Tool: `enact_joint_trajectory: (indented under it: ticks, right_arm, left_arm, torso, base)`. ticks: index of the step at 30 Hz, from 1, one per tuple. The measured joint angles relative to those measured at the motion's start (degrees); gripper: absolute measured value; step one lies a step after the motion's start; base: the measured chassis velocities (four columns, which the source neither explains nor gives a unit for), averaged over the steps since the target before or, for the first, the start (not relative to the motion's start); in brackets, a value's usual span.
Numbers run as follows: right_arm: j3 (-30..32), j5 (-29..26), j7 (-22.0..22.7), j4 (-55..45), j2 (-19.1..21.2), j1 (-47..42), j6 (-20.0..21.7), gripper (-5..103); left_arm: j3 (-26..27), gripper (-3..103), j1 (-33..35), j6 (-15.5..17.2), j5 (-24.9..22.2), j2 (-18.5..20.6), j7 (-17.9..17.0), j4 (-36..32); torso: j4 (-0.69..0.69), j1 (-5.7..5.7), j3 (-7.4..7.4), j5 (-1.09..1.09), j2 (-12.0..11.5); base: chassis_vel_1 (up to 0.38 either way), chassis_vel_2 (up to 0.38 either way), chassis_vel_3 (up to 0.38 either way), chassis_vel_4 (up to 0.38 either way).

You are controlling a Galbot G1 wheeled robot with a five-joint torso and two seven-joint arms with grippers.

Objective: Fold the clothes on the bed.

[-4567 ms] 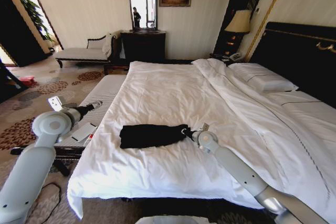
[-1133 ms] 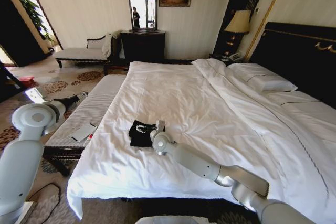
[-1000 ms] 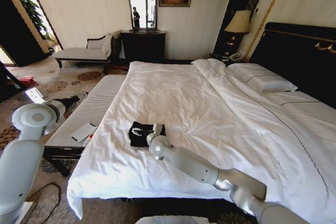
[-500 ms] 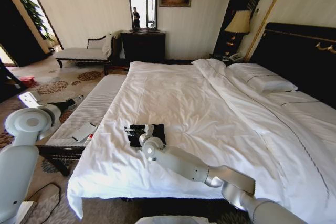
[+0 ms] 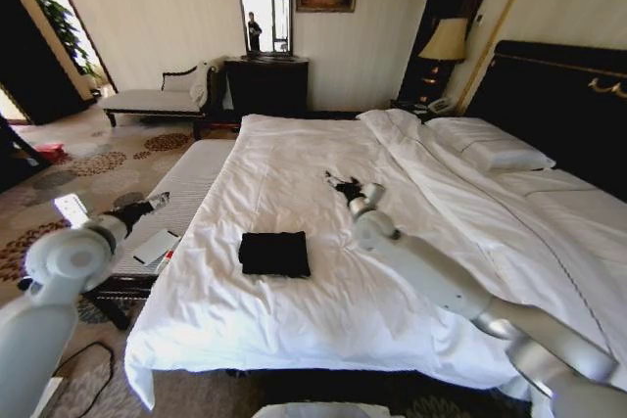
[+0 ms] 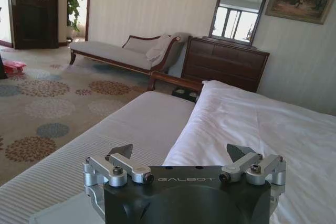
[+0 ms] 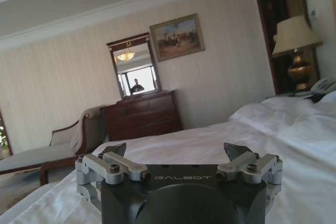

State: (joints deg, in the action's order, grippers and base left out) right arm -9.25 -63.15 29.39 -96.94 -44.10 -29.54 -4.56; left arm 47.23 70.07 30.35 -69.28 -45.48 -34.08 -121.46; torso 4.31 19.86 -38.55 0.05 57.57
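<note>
The clothes (image 5: 275, 253), a black T-shirt, lie folded into a small flat rectangle on the white bed (image 5: 323, 159), near its foot on the left side. My right gripper (image 5: 340, 184) hovers above the sheet to the right of and beyond the folded shirt, apart from it; its fingers (image 7: 111, 150) stand open with nothing between them. My left gripper (image 5: 157, 200) is held off the bed's left side over the bench, and its fingers (image 6: 122, 152) are open and empty.
A striped bench (image 5: 181, 188) runs along the bed's left side with a white card (image 5: 155, 246) on it. Pillows (image 5: 487, 147) and the dark headboard (image 5: 558, 105) are at the right. A dresser (image 5: 266, 83) and chaise (image 5: 157, 98) stand by the far wall.
My right gripper has let go of the shirt and lifted away to the right and farther up the bed. The shirt now lies folded small. The left arm shifted slightly.
</note>
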Motion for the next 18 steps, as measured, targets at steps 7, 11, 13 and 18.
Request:
enact_joint_trajectory:
  ticks: [7,11,13,18]
  right_arm:
    - [20.5,3.5,-0.4,-8.5,7.8,-18.0,0.4,100]
    - [32.6,6.5,0.0,-14.3,8.4,-29.8,1.8,100]
    - [40.5,8.8,0.4,-19.1,7.5,-39.0,2.8,100]
    - [52.7,14.2,0.4,-28.3,2.6,-55.8,4.7,100]
  left_arm:
    - [2.1,100,8.7,-1.9,9.4,-8.5,4.0,-6.6]
    - [3.8,100,13.3,-4.6,17.1,-12.7,8.6,-10.3]
    - [4.4,100,15.6,-5.5,20.1,-14.5,10.0,-13.1]
    - [2.9,100,18.8,-5.8,24.0,-16.6,12.0,-18.3]
  torso:
    - [0.01,0.00,0.01,-0.01,0.0]
    - [-0.01,-0.01,0.01,0.00,0.0]
    - [-0.02,-0.01,0.01,-0.04,0.0]
    - [0.03,-0.01,0.01,-0.04,0.0]
  base:
    - [0.000,0.000,0.000,0.000]
    - [0.000,0.000,0.000,0.000]
    - [0.000,0.000,0.000,0.000]
    - [0.000,0.000,0.000,0.000]
